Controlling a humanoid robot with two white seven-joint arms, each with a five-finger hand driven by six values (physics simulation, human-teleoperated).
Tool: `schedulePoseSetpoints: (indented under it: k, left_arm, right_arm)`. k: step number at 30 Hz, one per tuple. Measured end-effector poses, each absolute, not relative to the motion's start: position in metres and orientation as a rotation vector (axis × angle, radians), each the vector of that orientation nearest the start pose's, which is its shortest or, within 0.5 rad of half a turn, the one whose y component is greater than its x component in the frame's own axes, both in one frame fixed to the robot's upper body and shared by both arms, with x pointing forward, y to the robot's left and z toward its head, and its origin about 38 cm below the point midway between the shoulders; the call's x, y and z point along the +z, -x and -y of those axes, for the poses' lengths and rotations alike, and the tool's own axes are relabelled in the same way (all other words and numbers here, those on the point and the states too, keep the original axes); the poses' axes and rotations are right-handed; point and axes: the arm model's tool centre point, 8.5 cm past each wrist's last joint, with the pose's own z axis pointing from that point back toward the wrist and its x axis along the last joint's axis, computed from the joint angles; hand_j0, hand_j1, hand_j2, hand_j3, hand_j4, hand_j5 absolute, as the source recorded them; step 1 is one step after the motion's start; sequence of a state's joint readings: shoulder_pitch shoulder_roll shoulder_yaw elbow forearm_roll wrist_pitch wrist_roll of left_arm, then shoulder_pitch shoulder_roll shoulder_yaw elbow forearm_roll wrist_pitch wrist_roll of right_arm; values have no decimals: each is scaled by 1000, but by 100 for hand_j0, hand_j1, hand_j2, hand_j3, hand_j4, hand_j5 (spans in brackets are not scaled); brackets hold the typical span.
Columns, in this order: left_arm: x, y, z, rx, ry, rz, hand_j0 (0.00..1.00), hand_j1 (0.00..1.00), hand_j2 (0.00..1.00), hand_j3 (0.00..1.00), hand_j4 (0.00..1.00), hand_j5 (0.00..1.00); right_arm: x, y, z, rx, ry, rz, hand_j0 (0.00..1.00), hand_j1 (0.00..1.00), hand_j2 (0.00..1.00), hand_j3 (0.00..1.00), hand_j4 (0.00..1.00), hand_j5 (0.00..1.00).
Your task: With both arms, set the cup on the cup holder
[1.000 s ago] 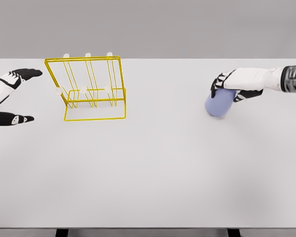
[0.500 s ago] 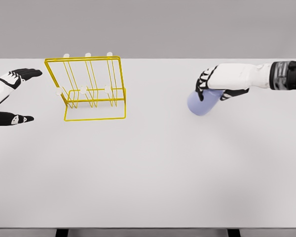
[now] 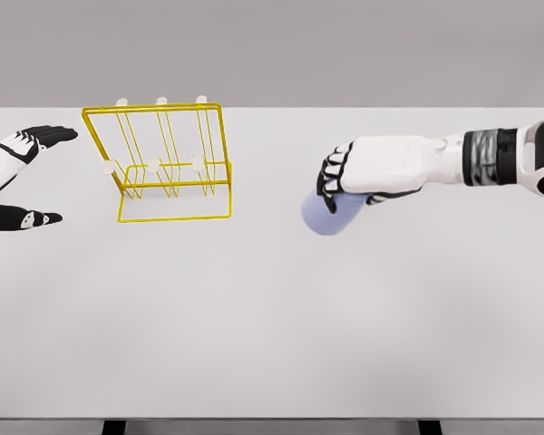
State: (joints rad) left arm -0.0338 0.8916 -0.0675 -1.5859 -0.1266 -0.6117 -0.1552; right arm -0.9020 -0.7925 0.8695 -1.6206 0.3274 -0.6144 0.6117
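**Right hand carries the cup toward the yellow holder**

One pale blue cup point(image 3: 329, 216) sits in the grip of the right hand point(image 3: 349, 177), whose fingers point(image 3: 330, 180) curl down over its upper end. The cup hangs below and slightly left of the palm, tilted, its long axis running from the hand down toward the lower left. It appears to be just above the white surface point(image 3: 272, 317), right of centre, though contact cannot be ruled out.

One yellow wire cup holder point(image 3: 168, 163) stands on the far left part of the surface, well apart from the cup and directly to its left. It shows six white-tipped pegs: three along the top, three lower down.

The left hand point(image 3: 14, 177) rests at the left edge with its fingers spread wide, holding nothing. It lies nearer the holder than the right hand does, but the cup is with the right.

The coming move likely turns on bringing the cup leftward and frontward to the middle of the table, short of the holder, for the left hand to take.
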Motion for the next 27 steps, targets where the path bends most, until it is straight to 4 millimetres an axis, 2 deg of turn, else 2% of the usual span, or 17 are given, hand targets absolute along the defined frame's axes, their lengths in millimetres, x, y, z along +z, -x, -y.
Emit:
schedulePoseSetpoints:
  k: [9,18,25,27]
  left_arm:
    - [215,-350,-402,-1355,-472,1815,100,100,100,100,100,100]
    - [213,-349,-401,-1358,-468,1811,100,100,100,100,100,100]
    - [214,-349,-401,-1359,-468,1811,100,100,100,100,100,100]
    - [214,-349,-401,-1360,-468,1810,100,100,100,100,100,100]
  right_arm:
    - [263,-404,165,-2780,-213,-1774,48,48,48,48,48,48]
    - [250,-396,137,-2754,-118,-1738,48,48,48,48,48,48]
    - [254,-394,119,-2728,-100,-1672,48,48,48,48,48,48]
    - [249,-391,114,-2733,-73,-1650,48,48,48,48,48,48]
